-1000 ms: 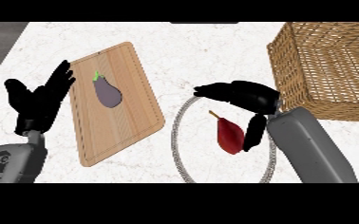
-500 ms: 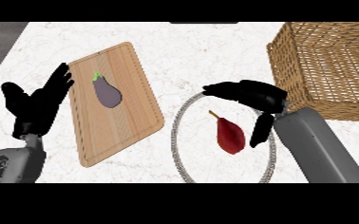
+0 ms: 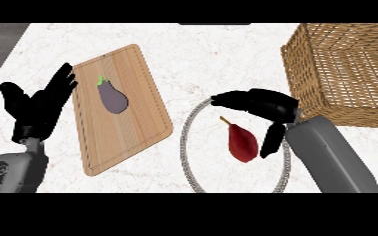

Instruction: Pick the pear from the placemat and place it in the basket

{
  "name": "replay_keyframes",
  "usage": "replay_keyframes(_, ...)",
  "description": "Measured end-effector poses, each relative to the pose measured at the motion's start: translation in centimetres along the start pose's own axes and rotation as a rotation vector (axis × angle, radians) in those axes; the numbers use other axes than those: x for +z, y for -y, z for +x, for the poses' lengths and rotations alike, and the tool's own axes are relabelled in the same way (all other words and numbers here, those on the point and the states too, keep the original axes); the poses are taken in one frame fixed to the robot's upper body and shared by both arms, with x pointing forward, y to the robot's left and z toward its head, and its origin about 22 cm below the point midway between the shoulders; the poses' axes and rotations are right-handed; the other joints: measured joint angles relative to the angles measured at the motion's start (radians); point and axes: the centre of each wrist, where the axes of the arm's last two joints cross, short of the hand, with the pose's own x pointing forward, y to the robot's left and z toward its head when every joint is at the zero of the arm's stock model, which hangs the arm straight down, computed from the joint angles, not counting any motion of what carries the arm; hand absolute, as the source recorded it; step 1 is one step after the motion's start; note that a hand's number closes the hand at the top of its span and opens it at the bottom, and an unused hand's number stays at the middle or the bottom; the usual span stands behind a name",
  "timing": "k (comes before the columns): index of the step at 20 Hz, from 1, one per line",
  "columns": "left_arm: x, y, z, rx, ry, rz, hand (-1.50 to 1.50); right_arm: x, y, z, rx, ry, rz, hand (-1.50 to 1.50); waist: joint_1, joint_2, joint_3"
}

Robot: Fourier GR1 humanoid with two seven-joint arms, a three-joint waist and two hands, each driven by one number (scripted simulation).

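A dark red pear (image 3: 242,141) is seen lying on its side on a round white placemat (image 3: 193,130) with a grey braided rim, on a pale marble counter (image 3: 207,50). Its long axis runs from upper left to lower right in the view: the thin brown stem points toward the upper left, and the broad end lies toward the lower right.

The right hand (image 3: 267,107) is held over the placemat, just above and to the right of the pear. Its fingers are stretched out toward the left, past the stem end, while the thumb hangs down beside the pear's right flank. The hand is spread wide around the fruit and is not closed on it; whether the thumb touches the pear cannot be told. The grey forearm enters from the lower right and covers part of the placemat's right side.

A wicker basket (image 3: 336,70) stands at the upper right, well apart from the pear, its near wall just beyond the right hand.

To the left of the placemat a wooden board (image 3: 133,130) is laid at a tilt, and a purple eggplant (image 3: 112,98) with a green cap rests on its upper half, cap end up.

The left hand (image 3: 38,107) is shown at the left edge, beside the board, open with fingers up and holding nothing.
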Motion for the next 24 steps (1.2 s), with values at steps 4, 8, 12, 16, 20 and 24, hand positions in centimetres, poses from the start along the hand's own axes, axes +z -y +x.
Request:
replay_keyframes(4,0.0,0.1,0.2,0.005,-0.001,-0.003,0.00,-0.2,-1.1,0.0,0.028,-0.012,0.008,-1.50,0.000,0.000,0.000)
replay_keyframes(8,-0.5,0.6,0.2,-0.002,-0.001,0.003,0.00,-0.7,-1.8,-0.4,0.054,-0.026,0.016,-1.50,0.000,0.000,0.000)
replay_keyframes(12,-0.3,0.6,-0.1,0.000,-0.002,0.004,0.00,-1.0,-2.9,-0.7,0.085,-0.026,0.034,1.50,0.000,0.000,0.000)
replay_keyframes(16,0.2,0.7,-0.8,0.002,-0.005,0.002,0.00,-1.7,-3.5,-1.0,0.163,0.000,0.070,1.50,0.003,-0.003,-0.002)
replay_keyframes(20,-0.3,1.0,-0.4,0.000,0.003,-0.002,0.00,-2.7,-3.7,-0.3,0.203,0.012,0.076,1.50,0.001,-0.007,-0.005)
replay_keyframes(24,-0.3,-0.3,-0.4,0.002,0.001,-0.001,0.00,-2.7,-3.9,-0.4,0.223,0.026,0.074,1.50,0.001,-0.009,-0.005)
